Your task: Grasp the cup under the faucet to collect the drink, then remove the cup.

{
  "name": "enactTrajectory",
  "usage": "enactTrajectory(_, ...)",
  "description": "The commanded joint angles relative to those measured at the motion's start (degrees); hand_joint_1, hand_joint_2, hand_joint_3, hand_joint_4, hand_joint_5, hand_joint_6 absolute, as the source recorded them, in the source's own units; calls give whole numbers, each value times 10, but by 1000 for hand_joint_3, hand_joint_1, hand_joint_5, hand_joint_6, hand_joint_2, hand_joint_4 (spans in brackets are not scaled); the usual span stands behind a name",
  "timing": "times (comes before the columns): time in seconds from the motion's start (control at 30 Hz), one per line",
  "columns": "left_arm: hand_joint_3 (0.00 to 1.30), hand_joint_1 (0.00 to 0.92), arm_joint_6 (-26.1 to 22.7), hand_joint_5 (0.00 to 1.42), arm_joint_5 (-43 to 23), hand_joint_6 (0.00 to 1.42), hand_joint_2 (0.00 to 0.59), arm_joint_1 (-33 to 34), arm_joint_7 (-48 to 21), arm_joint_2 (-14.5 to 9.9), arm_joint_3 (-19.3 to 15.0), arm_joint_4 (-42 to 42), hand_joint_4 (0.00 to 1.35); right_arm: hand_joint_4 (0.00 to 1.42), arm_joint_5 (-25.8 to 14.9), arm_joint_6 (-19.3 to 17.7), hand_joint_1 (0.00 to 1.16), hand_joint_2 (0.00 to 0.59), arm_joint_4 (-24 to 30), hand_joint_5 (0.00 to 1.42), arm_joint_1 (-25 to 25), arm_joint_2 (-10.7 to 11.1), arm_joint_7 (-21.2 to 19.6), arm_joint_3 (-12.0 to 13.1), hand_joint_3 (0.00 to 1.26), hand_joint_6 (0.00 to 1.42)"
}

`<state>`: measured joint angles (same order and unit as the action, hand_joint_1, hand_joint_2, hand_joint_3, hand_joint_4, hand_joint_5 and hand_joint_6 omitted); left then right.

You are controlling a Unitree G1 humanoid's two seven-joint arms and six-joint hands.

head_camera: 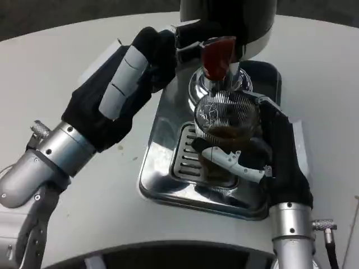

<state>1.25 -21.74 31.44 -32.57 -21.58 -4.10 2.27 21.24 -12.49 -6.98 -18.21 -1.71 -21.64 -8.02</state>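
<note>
A clear ribbed glass cup (225, 120) with dark drink in its lower part is held above the slotted grate of a shiny steel drip tray (162, 168), right under the faucet (217, 78). My right hand (263, 151) wraps around the cup from the right, a white finger crossing its front. The faucet has a red lever (217, 56) on the dark dispenser (230, 19). My left hand (132, 75), in a black glove with white finger backs, reaches up to the dispenser's left side beside the lever; whether it touches the lever is hidden.
The drip tray sits on a round white table (67, 50), whose edge curves along the back. Open table surface lies left of the tray and to the far right. A dark rim shows at the bottom edge.
</note>
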Motion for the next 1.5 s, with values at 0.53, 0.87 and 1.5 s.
enactTrajectory(0.53,327,0,-36,212,-9,124,111,-40,-11,-19,-24,89,123,814,-10,28,983,141,228,981,132,3,83,-9,743,968)
enactTrajectory(0.87,329,0,-41,212,-13,124,111,-46,-9,-22,-33,102,123,814,-21,54,978,140,341,981,228,12,136,-8,743,971)
enactTrajectory(1.5,350,0,-23,212,-33,124,106,-137,-64,-79,-88,192,132,814,-55,89,974,140,490,993,342,25,200,-18,750,971)
